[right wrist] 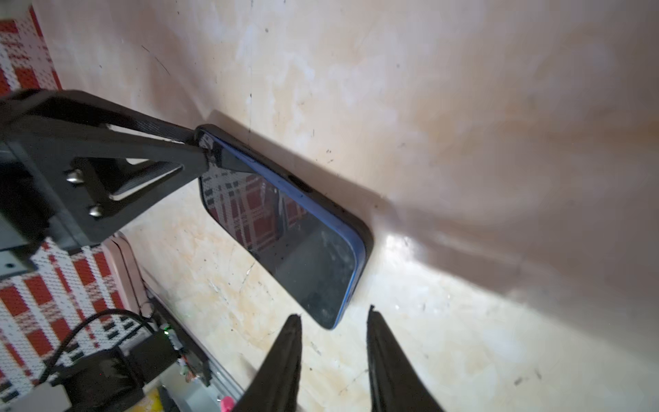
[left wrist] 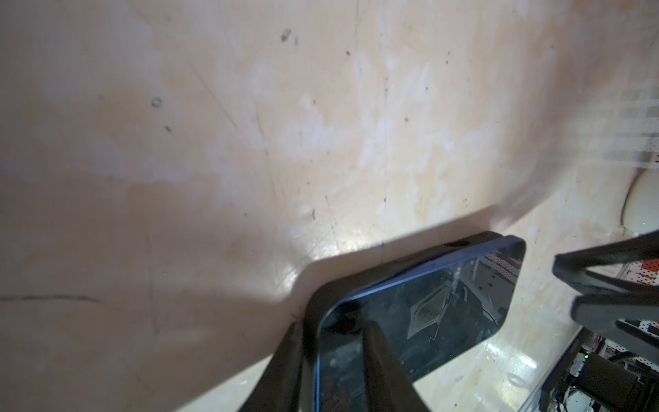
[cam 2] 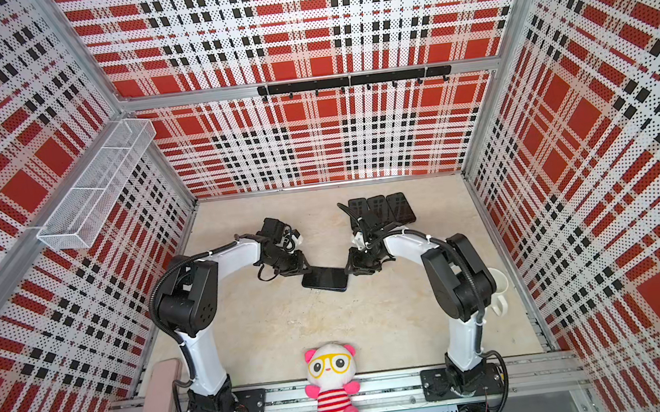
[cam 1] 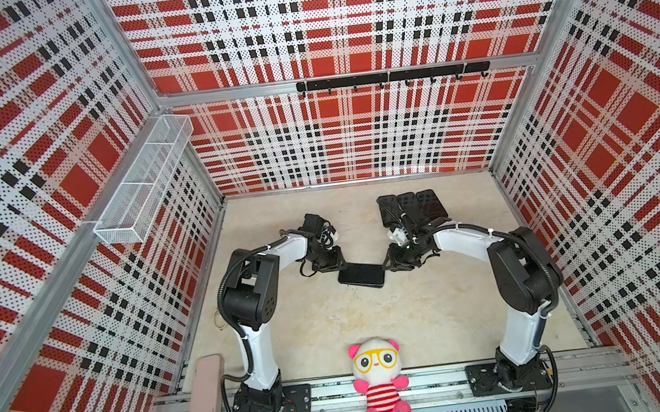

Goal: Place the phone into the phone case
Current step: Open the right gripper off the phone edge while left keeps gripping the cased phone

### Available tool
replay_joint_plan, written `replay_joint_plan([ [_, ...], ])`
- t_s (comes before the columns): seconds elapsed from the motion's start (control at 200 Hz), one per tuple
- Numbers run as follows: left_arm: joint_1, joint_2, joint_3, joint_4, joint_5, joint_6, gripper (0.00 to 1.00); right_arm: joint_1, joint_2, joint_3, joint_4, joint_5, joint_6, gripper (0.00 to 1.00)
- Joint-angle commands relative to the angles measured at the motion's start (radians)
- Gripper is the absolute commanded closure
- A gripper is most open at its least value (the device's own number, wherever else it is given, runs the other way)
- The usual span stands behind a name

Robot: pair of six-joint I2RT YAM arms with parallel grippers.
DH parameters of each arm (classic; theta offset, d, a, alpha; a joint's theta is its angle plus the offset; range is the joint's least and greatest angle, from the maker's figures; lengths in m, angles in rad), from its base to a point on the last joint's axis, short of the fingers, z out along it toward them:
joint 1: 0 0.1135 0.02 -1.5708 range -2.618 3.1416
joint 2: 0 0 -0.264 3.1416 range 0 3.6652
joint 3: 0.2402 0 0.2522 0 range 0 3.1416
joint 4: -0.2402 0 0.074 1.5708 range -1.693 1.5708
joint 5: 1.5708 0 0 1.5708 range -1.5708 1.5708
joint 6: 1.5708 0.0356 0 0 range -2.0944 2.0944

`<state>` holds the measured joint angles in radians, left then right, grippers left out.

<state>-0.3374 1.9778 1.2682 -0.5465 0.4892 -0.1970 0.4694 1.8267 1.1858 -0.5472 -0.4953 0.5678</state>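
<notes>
Clearly the phone [right wrist: 285, 228] is lying screen-up in the black phone case [right wrist: 367, 235] in the middle of the surface [cam 1: 333, 332], between the two arms. Its blue edge shows above the rim along one long side, though, so I'd say it is not snapped home yet.

The left arm [cam 1: 286, 245] has its jaws pinched on one corner, one side on the glass and the other outside the case wall. The right arm [cam 1: 461, 239] is at the opposite end with its jaws parted, right by the corner there and gripping nothing.

To finish well, I'd use the left pinch as a steady anchor and have the right press down flat on the raised edge (not slide along the glass, which looks slick), working from corner to corner. Push too near the very end and the whole thing may tip or skate away.
</notes>
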Motion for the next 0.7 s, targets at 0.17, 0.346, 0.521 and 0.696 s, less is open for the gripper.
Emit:
replay_joint_plan([
  [0.17, -0.011, 0.003, 0.001, 0.008, 0.014, 0.006, 0.69, 0.033, -0.015, -0.065, 0.097, -0.010, 0.074, 0.76],
  [0.346, -0.014, 0.005, 0.000, 0.009, 0.017, 0.005, 0.69, 0.037, 0.015, -0.072, 0.141, -0.017, 0.085, 0.79],
  [0.521, -0.016, 0.008, 0.000, 0.008, 0.028, 0.004, 0.69, 0.064, 0.046, -0.086, 0.168, -0.025, 0.114, 0.80],
  [0.696, -0.012, 0.002, 0.001, 0.008, 0.031, 0.003, 0.61, 0.071, 0.049, -0.134, 0.214, -0.023, 0.150, 0.81],
])
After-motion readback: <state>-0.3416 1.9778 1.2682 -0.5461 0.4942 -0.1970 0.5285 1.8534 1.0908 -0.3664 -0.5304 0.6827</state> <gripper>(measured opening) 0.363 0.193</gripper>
